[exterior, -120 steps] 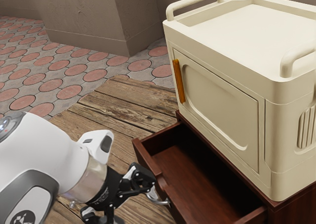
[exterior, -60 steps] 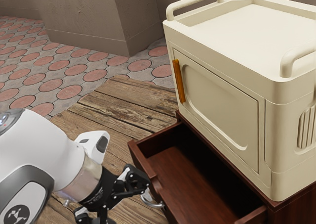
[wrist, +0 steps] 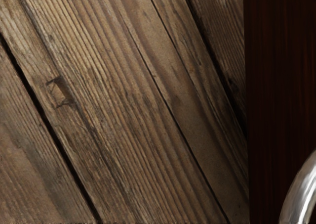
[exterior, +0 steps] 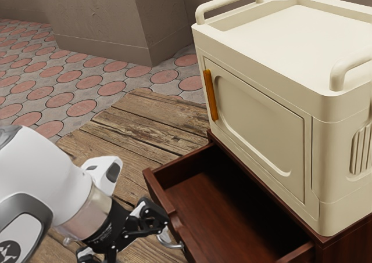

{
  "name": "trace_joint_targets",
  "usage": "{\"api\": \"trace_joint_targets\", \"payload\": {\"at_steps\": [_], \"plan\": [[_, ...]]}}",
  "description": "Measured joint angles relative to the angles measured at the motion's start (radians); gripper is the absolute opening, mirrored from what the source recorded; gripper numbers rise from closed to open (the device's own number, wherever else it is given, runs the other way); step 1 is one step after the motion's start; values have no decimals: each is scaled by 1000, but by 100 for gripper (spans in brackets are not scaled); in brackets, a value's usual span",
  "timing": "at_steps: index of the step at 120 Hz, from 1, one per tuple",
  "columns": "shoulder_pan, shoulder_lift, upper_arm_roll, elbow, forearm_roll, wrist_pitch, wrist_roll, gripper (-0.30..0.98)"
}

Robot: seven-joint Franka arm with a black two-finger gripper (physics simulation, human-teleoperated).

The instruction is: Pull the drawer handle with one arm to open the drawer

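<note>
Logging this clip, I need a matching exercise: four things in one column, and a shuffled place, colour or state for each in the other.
1. drawer
2. drawer handle
3. cream cabinet
4. cabinet door's handle

A. orange
B. on top of the dark wooden unit
C. pulled open
D. silver and curved

Pairs: 1-C, 2-D, 3-B, 4-A.
</note>
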Motion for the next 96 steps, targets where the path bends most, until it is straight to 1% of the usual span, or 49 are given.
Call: {"api": "trace_joint_targets", "payload": {"at_steps": [13, 48, 96], "plan": [[-3, -8, 1, 0, 5, -18, -6, 69], [-27, -47, 42, -22, 33, -56, -22, 69], [-27, -99, 45, -26, 35, -107, -43, 68]]}}
